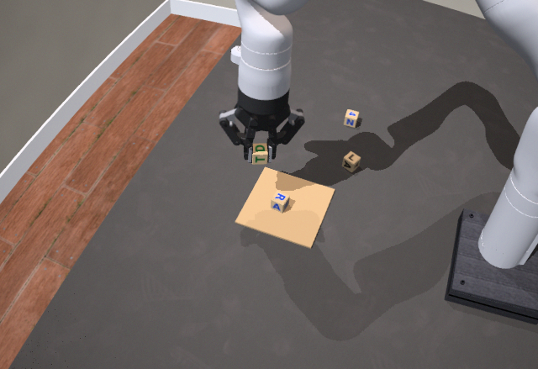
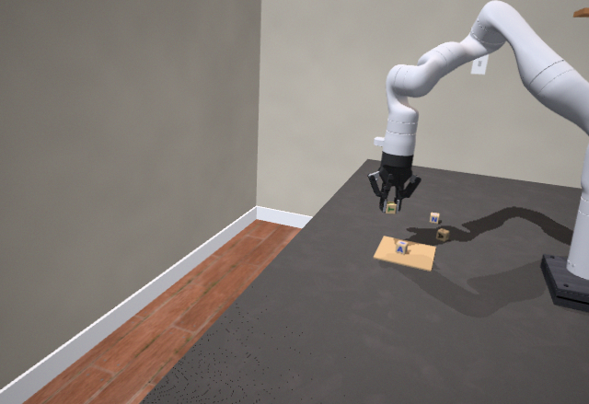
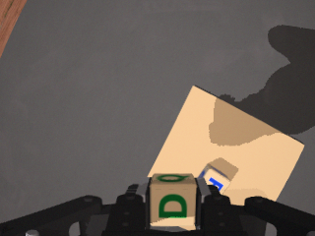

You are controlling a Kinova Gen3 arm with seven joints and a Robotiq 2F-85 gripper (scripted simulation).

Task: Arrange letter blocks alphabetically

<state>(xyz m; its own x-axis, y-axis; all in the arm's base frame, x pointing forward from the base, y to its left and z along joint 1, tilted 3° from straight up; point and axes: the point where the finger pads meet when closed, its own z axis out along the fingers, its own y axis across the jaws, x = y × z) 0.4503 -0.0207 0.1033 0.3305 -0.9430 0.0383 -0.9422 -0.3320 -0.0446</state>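
Observation:
My gripper (image 1: 260,155) (image 2: 390,208) (image 3: 172,192) is shut on a wooden block with green letters (image 1: 260,154) (image 2: 390,208) (image 3: 172,205), showing D and T on its faces. It hangs in the air above the far left corner of the tan mat (image 1: 303,221) (image 2: 418,259) (image 3: 197,132). A block with blue letters, R on top and A on its side (image 1: 280,202) (image 2: 401,247) (image 3: 220,175), lies near the middle of the mat. A block with a black L on top (image 1: 350,161) (image 2: 443,234) lies on the table off the mat. A blue-lettered block showing N and 4 (image 1: 350,118) (image 2: 433,217) lies farther back.
The arm's dark base plate (image 1: 491,278) (image 2: 561,282) stands at the right. The table's left edge drops to a wooden floor (image 1: 87,139) (image 2: 190,305). The arm casts broad shadows over the mat and table.

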